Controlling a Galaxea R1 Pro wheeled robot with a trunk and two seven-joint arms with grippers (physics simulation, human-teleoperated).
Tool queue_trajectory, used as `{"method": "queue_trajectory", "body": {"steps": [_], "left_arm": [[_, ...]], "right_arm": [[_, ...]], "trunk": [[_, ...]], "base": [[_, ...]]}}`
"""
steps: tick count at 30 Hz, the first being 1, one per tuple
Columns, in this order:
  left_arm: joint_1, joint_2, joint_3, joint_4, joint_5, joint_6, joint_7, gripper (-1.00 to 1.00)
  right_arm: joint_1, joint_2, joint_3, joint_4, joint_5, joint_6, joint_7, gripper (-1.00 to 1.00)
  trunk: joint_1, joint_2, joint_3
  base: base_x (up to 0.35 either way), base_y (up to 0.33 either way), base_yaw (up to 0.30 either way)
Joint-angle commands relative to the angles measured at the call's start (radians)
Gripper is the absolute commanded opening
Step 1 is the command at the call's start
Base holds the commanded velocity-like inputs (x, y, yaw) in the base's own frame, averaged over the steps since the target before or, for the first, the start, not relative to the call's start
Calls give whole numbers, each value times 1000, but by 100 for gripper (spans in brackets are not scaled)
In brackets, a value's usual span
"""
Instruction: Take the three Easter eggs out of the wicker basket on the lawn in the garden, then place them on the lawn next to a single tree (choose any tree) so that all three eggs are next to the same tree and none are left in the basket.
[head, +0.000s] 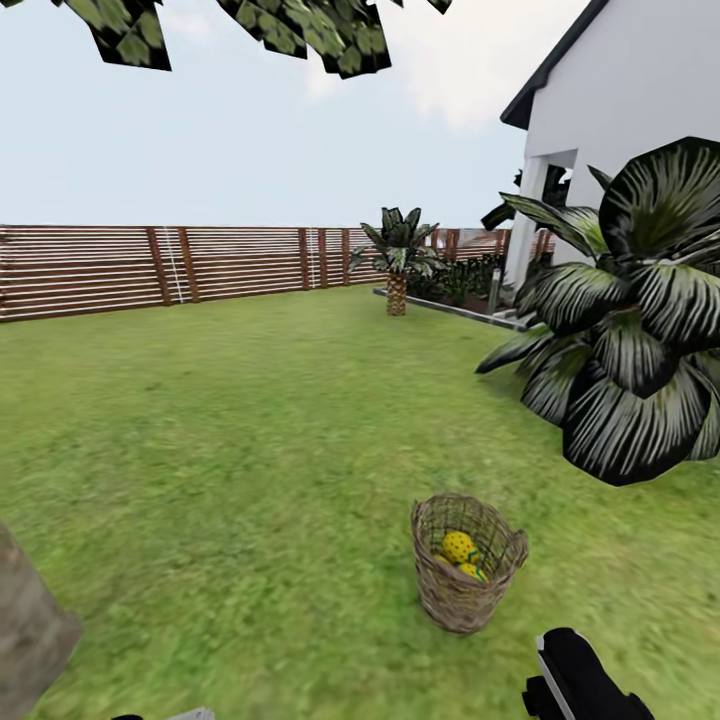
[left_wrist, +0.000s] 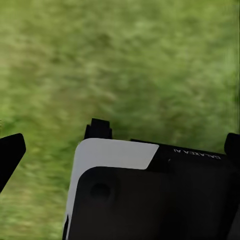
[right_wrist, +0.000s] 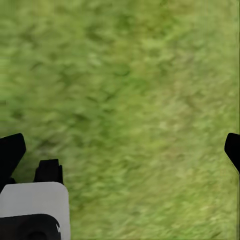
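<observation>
The brown wicker basket (head: 466, 592) stands on the lawn (head: 230, 430) at the lower right of the head view. Inside it I see two yellow Easter eggs with dark dots, one higher (head: 458, 546) and one lower (head: 472, 571); a third is hidden. The mottled grey-tan trunk of a tree (head: 30, 630) shows at the lower left corner, its leaves (head: 300, 30) overhead. My right arm (head: 580, 682) is just below and right of the basket. The left gripper (left_wrist: 120, 147) and the right gripper (right_wrist: 121, 150) both hang open over bare grass, holding nothing.
A big dark striped-leaf plant (head: 630, 330) crowds the right side beyond the basket. A small palm (head: 397, 255) stands far back by the slatted wooden fence (head: 150, 265). The white house (head: 630, 110) is at the upper right. Open grass stretches between trunk and basket.
</observation>
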Motion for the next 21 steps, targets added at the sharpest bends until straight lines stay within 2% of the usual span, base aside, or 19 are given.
{"method": "queue_trajectory", "body": {"steps": [1,14,21], "left_arm": [[-1,0,0,-1,5,4,2,100],[-1,-1,-2,-1,5,4,2,100],[-1,-12,-2,-1,5,3,3,100]], "right_arm": [[0,0,0,-1,1,4,-1,100],[0,0,1,-1,1,4,-1,100],[0,0,1,-1,2,4,0,100]], "trunk": [[1,-1,-1],[1,-1,-1],[1,-1,-1]], "base": [[337,0,241],[337,0,253],[337,0,227]]}}
